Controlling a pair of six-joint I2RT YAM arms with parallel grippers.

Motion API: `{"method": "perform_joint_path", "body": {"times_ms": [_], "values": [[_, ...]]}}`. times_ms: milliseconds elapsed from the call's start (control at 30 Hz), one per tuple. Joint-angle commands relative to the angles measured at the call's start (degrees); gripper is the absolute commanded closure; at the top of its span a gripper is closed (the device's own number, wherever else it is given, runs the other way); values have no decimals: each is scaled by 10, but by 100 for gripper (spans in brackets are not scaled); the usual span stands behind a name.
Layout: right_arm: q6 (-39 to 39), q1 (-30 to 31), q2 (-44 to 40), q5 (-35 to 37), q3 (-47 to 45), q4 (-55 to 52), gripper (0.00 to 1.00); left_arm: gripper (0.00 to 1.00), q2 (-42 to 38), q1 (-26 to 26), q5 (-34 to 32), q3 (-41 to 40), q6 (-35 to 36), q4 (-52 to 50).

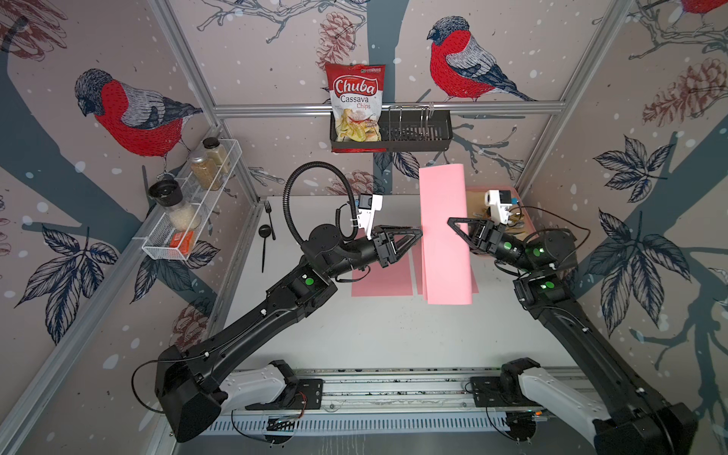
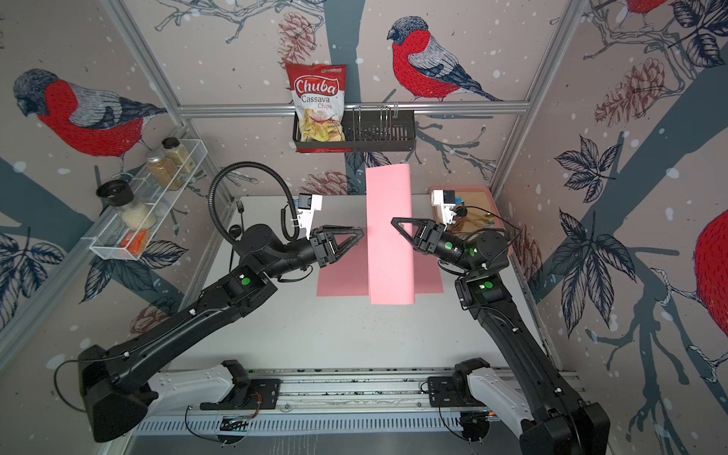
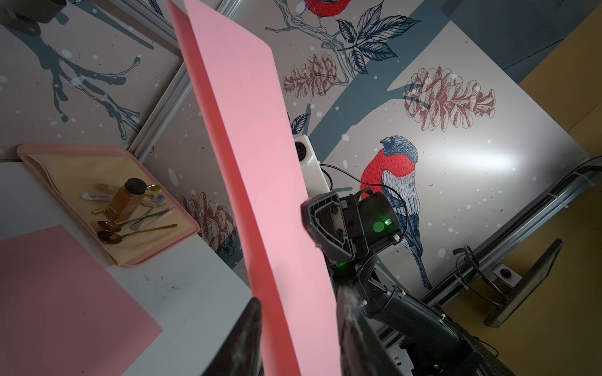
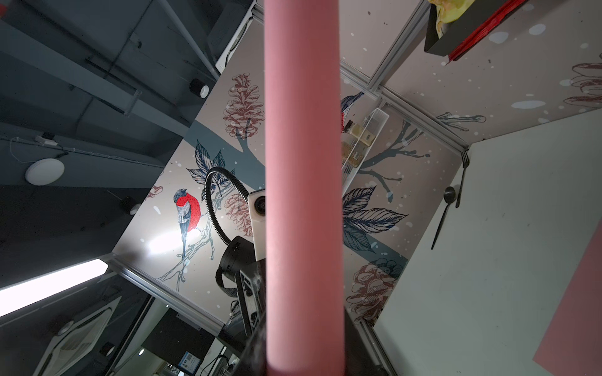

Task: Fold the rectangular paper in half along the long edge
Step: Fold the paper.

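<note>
The paper (image 1: 443, 236) stands upright over the table (image 1: 394, 335), near the centre in the top right view and right of centre in the top left view, bent over into a tall, narrow loop. The right gripper (image 1: 452, 221) comes in from the right of the frame and is clamped on the paper's right edge about halfway up. In the right wrist view the pink band (image 4: 303, 162) rises straight out of its closed jaws. The left gripper (image 1: 419, 233) is at the paper's left edge at the same height. In the left wrist view its fingers (image 3: 247, 335) are spread apart, one on each side of the paper (image 3: 260, 162), with no squeeze on it. A flat pink sheet (image 1: 382, 281) lies on the table beneath, towards the left of the upright one.
</note>
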Motion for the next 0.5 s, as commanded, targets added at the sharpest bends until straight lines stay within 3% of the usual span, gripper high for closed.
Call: {"method": "perform_joint_path", "body": {"times_ms": [0, 467], "values": [[32, 1, 0, -15, -1, 73, 73, 57, 2, -1, 2, -4, 3, 17], [44, 3, 2, -13, -14, 97, 73, 55, 11, -1, 14, -17, -20, 63]]}}
